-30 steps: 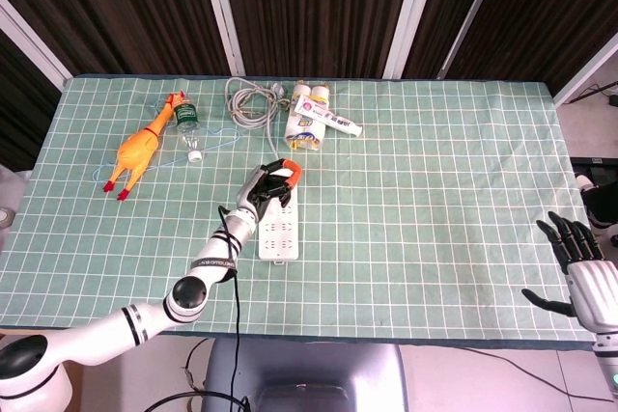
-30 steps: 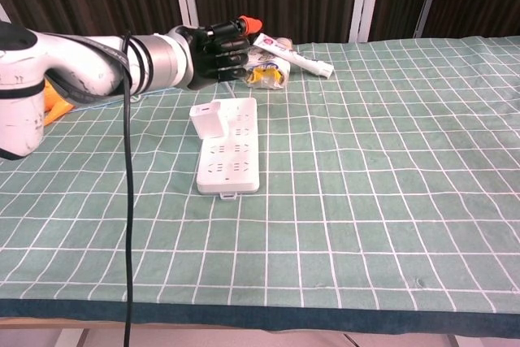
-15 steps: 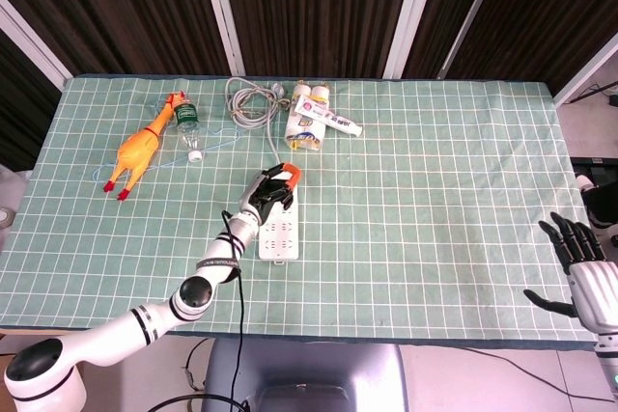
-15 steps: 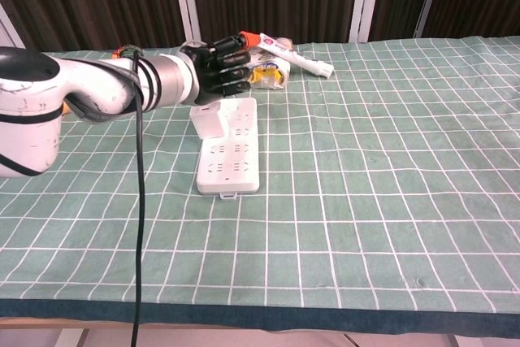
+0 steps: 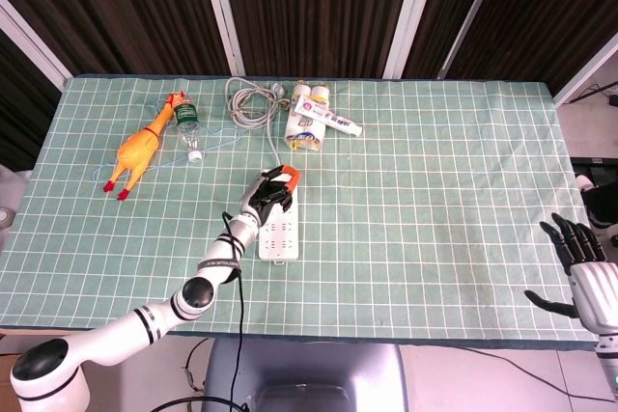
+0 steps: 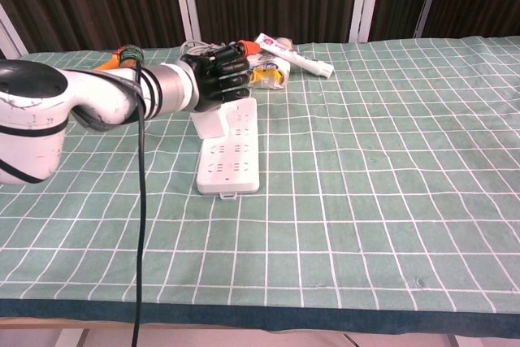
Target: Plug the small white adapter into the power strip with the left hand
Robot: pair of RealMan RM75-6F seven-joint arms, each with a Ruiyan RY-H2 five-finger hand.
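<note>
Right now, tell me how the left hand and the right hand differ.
The left hand is over the table, fingers curled above the white adapter at the power strip; the right hand hangs off the table's right edge, fingers spread, holding nothing. Both have dark fingers.

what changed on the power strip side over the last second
The left hand came down a little, still above the strip's far end and the small white adapter, fingers still curled. The adapter, power strip and right hand stayed put.
</note>
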